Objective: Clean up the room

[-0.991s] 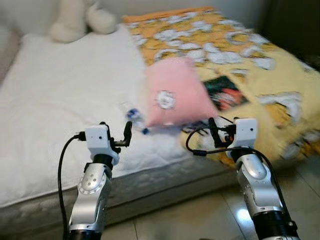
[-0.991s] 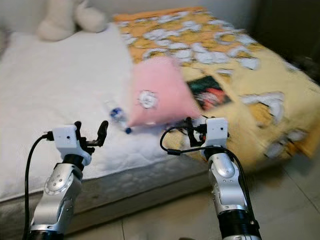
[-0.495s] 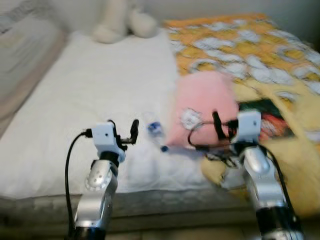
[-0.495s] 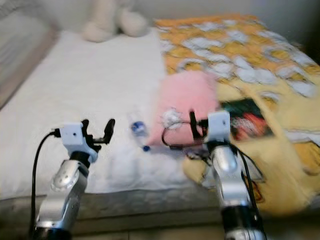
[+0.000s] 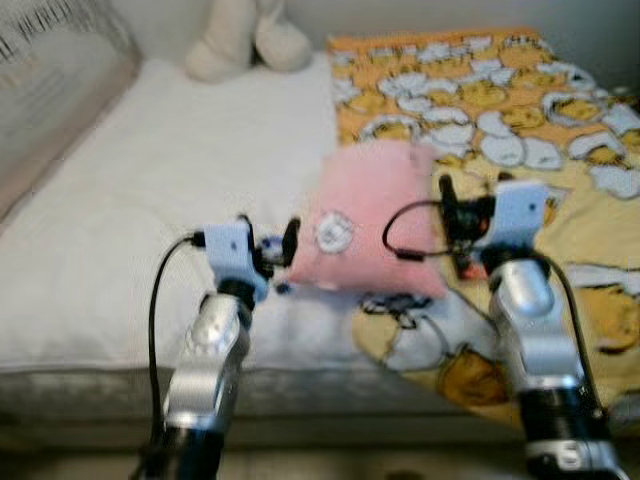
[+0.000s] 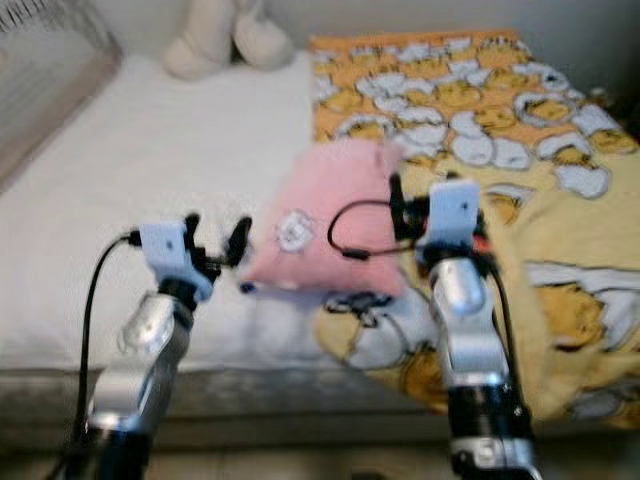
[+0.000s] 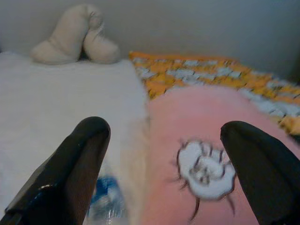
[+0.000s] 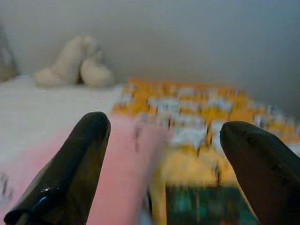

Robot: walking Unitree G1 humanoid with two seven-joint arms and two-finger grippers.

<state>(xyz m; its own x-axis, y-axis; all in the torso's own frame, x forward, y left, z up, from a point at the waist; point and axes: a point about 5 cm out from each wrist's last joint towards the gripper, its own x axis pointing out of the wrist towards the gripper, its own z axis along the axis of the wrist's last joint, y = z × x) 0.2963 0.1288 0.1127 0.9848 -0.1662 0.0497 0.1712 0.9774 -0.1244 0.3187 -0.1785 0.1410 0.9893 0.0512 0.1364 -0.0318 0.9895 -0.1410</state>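
A pink pillow with a white cartoon patch lies on the bed, across the seam between the white mattress and the yellow duck-print blanket. A small clear bottle with a blue label lies against the pillow's left edge. My left gripper is open just before the bottle, with nothing between its fingers. My right gripper is open at the pillow's right edge, over a dark book that the arm mostly hides.
A cream plush toy sits at the head of the bed by the wall. A large grey pillow with lettering is at the bed's far left. The mattress edge runs just in front of me, with floor below it.
The camera has shifted and come closer to the bed. Both grippers have reached forward: the left is now at the bottle, the right at the pillow's right edge.
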